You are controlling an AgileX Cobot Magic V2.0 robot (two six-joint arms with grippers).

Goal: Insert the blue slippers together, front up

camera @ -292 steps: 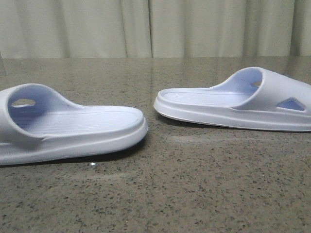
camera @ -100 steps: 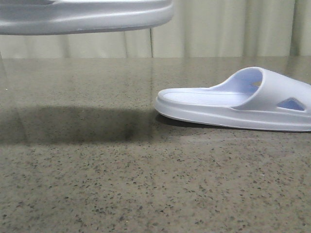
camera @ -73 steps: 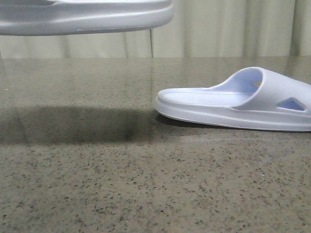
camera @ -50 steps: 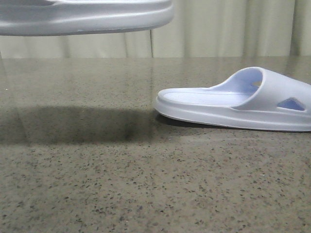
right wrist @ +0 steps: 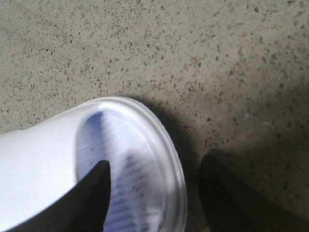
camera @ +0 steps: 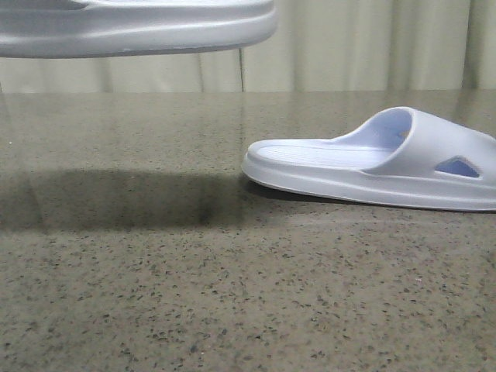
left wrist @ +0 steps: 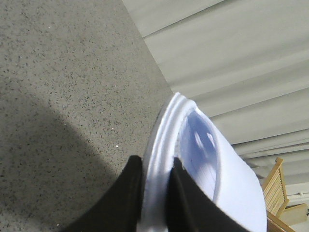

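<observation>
Two pale blue slippers. One [camera: 139, 27] hangs high at the top left of the front view, with only its sole and side showing. In the left wrist view my left gripper [left wrist: 155, 166] is shut on this slipper's [left wrist: 231, 183] thick side rim, one black finger on each side. The other slipper [camera: 372, 174] lies flat on the table at the right, strap to the right. In the right wrist view my right gripper [right wrist: 155, 164] is open and astride this slipper's [right wrist: 43, 159] rim. One finger [right wrist: 94, 193] is over the ribbed footbed, the other is outside above the table. Neither gripper shows in the front view.
The speckled grey-brown stone table [camera: 232, 294] fills the front view, with the raised slipper's shadow [camera: 116, 198] at the left. Pale curtains [camera: 349, 46] hang behind the table. A wooden chair part [left wrist: 282, 193] shows at the edge of the left wrist view.
The left slipper went from lying on the table to hanging high, then stayed still. In the last half second the right slipper shifted slightly left and turned a little.
</observation>
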